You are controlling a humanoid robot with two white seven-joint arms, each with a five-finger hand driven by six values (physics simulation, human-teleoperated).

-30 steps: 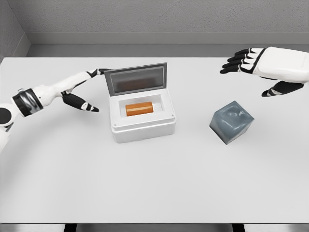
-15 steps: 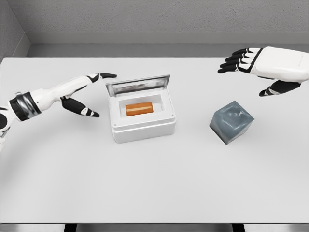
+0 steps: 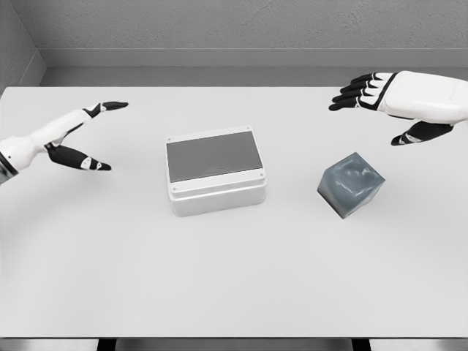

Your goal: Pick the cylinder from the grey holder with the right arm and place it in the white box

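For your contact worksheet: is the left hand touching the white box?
Apart. The head view shows bare table between the left hand and the white box.

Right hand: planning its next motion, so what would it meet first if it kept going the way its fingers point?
The right hand points toward the picture's left, above the white table. That line looks free; depth is unclear.

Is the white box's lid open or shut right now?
Shut. The grey lid lies flat on the white box, hiding the inside.
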